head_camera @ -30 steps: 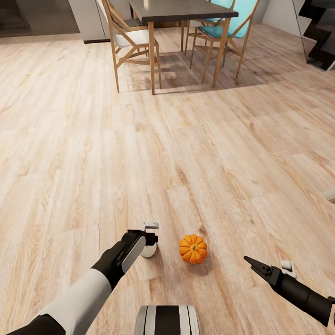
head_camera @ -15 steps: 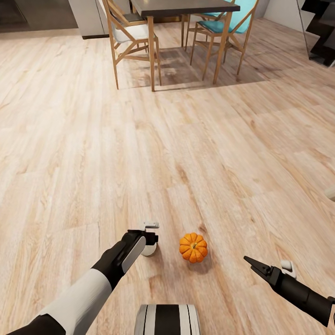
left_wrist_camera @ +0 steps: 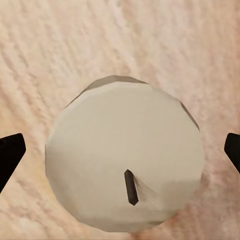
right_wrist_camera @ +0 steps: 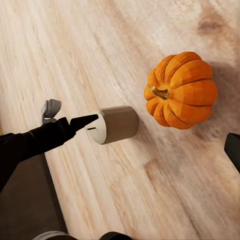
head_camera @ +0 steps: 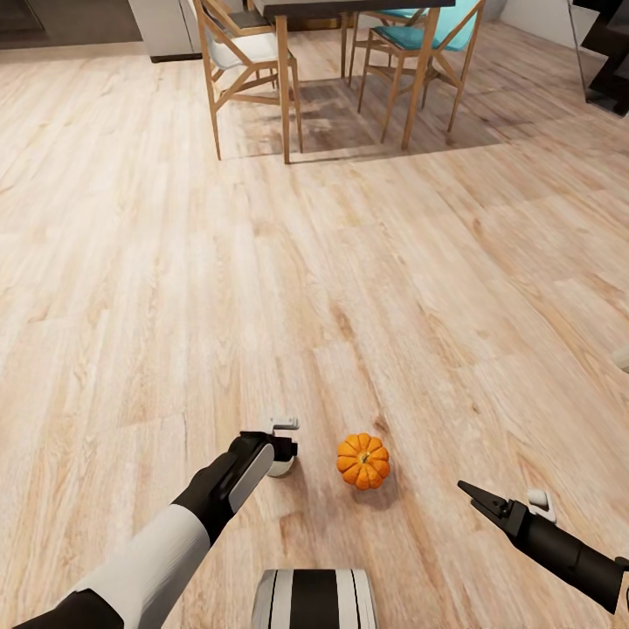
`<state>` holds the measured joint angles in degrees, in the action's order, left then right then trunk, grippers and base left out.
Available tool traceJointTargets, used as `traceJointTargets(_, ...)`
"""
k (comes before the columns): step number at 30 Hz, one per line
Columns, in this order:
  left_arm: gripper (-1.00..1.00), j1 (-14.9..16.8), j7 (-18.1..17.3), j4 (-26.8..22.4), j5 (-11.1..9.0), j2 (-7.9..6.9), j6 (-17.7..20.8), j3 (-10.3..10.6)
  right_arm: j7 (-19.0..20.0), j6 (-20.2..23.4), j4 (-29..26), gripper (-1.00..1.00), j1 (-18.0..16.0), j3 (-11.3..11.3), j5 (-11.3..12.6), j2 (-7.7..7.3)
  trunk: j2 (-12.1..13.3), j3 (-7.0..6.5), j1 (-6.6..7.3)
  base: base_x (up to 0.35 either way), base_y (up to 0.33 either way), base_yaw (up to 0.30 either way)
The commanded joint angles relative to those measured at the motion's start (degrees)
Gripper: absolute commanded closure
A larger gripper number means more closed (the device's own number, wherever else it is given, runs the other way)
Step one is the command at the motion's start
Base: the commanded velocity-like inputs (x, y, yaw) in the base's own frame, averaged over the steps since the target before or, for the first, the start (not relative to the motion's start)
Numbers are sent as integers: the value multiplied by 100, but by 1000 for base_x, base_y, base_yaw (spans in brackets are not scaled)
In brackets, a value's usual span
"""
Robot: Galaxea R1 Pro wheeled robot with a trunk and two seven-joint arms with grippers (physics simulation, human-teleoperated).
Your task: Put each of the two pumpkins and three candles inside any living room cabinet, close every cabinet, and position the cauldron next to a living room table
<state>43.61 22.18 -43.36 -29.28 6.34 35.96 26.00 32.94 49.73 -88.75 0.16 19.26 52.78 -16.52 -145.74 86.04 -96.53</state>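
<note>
1. Compared with a second ago, the dining table (head_camera: 349,9) and chairs have slid toward the top edge of the head view, which looks like the camera tipping down; the arms and the pumpkin (head_camera: 363,460) sit where they were.
2. Low in the head view, left of centre, the left claw (head_camera: 281,447) hangs over a candle (head_camera: 279,467) standing on the wooden floor (head_camera: 262,288). The left wrist view shows its two fingertips (left_wrist_camera: 10,155) apart, one each side of the candle top, not touching it.
3. Just right of the candle sits the pumpkin, on the floor.
4. At lower right, the right claw (head_camera: 476,495) is off the pumpkin; whether it is apart or together I cannot tell.
5. Risk: closing off-centre could tip the stubby candle and roll it into the pumpkin.
</note>
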Motion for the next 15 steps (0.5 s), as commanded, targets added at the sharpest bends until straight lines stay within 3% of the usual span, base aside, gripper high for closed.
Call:
traceJointTargets(1,-100,5,55,-3,-60,-2,12,20,11,28,-4,-100,2,7,4,0,-1,3,1,0,0,0)
traceJointTargets(15,-100,7,51,18,-60,-3,25,20,11,28,-2,-100,2,7,4,0,-4,47,-5,0,0,0)
